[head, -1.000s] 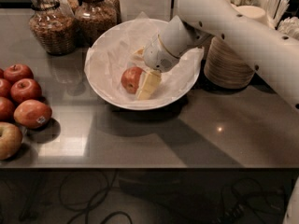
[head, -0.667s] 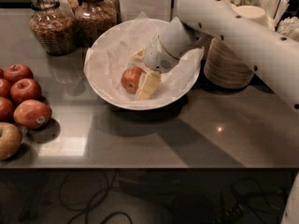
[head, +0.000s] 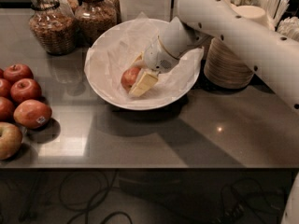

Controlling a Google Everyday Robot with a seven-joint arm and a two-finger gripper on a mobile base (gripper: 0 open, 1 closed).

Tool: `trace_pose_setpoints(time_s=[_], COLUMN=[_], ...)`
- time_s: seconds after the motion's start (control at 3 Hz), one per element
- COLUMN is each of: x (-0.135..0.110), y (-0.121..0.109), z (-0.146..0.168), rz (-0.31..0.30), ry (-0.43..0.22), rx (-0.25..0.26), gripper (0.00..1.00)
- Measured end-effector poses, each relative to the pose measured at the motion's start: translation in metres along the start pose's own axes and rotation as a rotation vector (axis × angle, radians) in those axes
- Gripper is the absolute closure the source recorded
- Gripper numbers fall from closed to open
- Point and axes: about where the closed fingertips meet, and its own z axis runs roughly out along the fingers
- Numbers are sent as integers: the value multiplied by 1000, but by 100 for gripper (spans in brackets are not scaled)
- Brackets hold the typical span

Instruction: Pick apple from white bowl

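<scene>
The small reddish-orange apple [head: 128, 77] lies in the wide white bowl [head: 105, 94], which is lined with crinkled white paper and stands at the middle of the table. My gripper [head: 135, 78] reaches down into the bowl from the upper right. Its cream fingers [head: 144, 83] sit on either side of the apple and are closing on it. The apple rests low in the bowl and its right side is hidden by the near finger.
Several red apples [head: 32, 113] and a pale one [head: 8, 140] lie at the left edge. Two glass jars [head: 49, 24] stand behind the bowl at the left. Stacked beige bowls [head: 229, 66] stand right of it. My white arm [head: 243, 36] crosses above them.
The gripper's fingers have closed in on the apple. The gripper stays at the apple inside the bowl, and the apple has shifted very slightly left.
</scene>
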Motion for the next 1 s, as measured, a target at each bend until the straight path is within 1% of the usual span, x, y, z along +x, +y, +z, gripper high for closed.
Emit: trace_pose_setpoints(time_s=[0.67,1.0], x=[0,0], y=[0,0], z=[0,0], rz=[0,0], ry=[0,0], rx=[0,0], gripper=[98,100])
